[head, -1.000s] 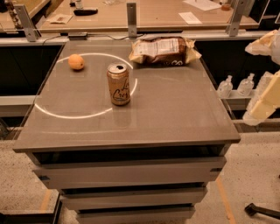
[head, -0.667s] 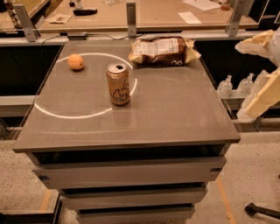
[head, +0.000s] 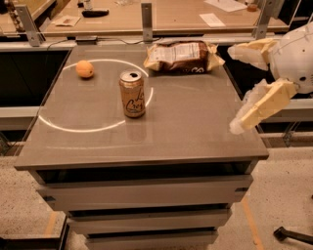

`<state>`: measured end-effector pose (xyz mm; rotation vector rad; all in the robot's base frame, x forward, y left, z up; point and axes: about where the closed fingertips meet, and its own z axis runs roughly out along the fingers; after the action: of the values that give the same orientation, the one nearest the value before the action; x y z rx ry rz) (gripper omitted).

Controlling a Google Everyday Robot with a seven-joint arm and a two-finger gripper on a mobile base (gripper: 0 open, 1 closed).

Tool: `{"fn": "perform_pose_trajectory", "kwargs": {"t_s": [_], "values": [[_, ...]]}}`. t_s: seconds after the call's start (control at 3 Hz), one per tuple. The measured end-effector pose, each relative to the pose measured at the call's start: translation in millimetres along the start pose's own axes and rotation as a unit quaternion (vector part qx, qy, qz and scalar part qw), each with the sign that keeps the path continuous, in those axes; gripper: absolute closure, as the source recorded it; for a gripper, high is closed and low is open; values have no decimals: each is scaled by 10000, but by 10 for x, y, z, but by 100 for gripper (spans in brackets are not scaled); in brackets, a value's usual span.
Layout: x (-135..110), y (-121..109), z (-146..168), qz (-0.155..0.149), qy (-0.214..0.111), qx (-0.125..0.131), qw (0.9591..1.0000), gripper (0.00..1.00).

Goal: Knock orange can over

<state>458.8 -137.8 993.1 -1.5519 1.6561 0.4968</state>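
The orange can [head: 132, 93] stands upright near the middle of the grey cabinet top [head: 190, 127], tan-orange with dark script and a silver top. My gripper [head: 240, 87] comes in from the right edge of the view, over the cabinet's right side, well to the right of the can and apart from it. Its two cream fingers [head: 259, 105] are spread wide and hold nothing.
A small orange fruit [head: 84, 69] lies at the back left. A crinkly brown-and-white snack bag [head: 183, 56] lies at the back, behind the can. A bright ring of light marks the top. A wooden bench [head: 161, 14] with metal posts stands behind.
My gripper has moved left, further into view and over the cabinet's right edge. The can, fruit and bag have not moved.
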Motion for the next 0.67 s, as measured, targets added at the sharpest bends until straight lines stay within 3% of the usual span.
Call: {"fn": "perform_pose_trajectory", "kwargs": {"t_s": [0.33, 0.67], "values": [[-95, -43, 342, 567, -526, -63, 9970, 0], [-131, -379, 794, 1114, -840, 304, 9897, 0]]}}
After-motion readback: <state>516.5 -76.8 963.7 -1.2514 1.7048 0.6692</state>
